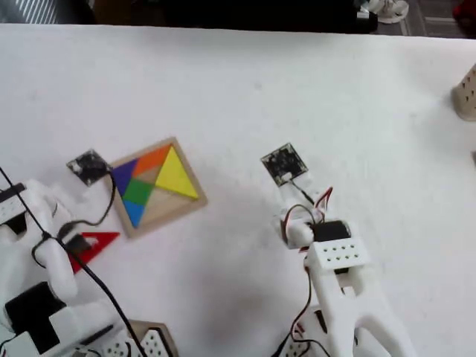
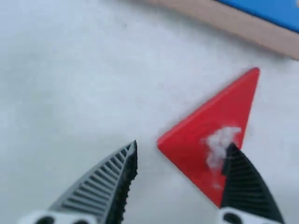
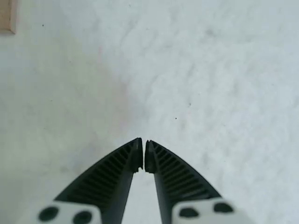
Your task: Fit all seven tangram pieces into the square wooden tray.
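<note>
The square wooden tray (image 1: 169,216) lies left of centre, turned corner-on. In it are purple, orange, yellow (image 1: 177,178), green and blue (image 1: 134,212) pieces, with some bare wood between them. A red triangle (image 1: 100,242) lies on the white table just outside the tray's near-left edge. My left gripper (image 2: 180,149) is open low over the red triangle (image 2: 210,135); one black finger (image 2: 243,177) overlaps its edge, the grey one rests on the table beside it. My right gripper (image 3: 143,149) is shut on nothing over bare table, right of the tray's corner (image 3: 5,16).
The tray's rim (image 2: 224,18) and blue piece (image 2: 271,9) lie just beyond the red triangle. The right arm (image 1: 335,260) stands at centre right. A perforated tan object (image 1: 467,93) sits at the right edge. A wooden base (image 1: 152,338) is at the front.
</note>
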### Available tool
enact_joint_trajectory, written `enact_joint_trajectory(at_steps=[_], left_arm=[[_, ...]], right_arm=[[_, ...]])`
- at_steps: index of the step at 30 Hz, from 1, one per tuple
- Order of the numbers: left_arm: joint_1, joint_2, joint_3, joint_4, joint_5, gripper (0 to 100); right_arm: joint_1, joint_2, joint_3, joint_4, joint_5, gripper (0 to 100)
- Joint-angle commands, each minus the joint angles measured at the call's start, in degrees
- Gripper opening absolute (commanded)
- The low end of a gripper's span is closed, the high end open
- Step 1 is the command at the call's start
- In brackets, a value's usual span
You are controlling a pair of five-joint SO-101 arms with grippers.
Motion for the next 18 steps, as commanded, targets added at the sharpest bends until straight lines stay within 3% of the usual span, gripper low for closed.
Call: enact_joint_trajectory(at_steps=[1, 12, 18], left_arm=[[0.31, 4.44, 0.70, 4.40, -4.75, 29], [0.57, 4.79, 0.97, 5.19, -4.75, 29], [0.57, 4.53, -2.99, 13.80, -0.53, 25]], right_arm=[[0.22, -0.22, -0.44, -1.10, 0.09, 1.8], [0.22, -0.22, -0.44, -1.10, 0.09, 1.8], [0.22, -0.22, -0.44, -1.10, 0.09, 1.8]])
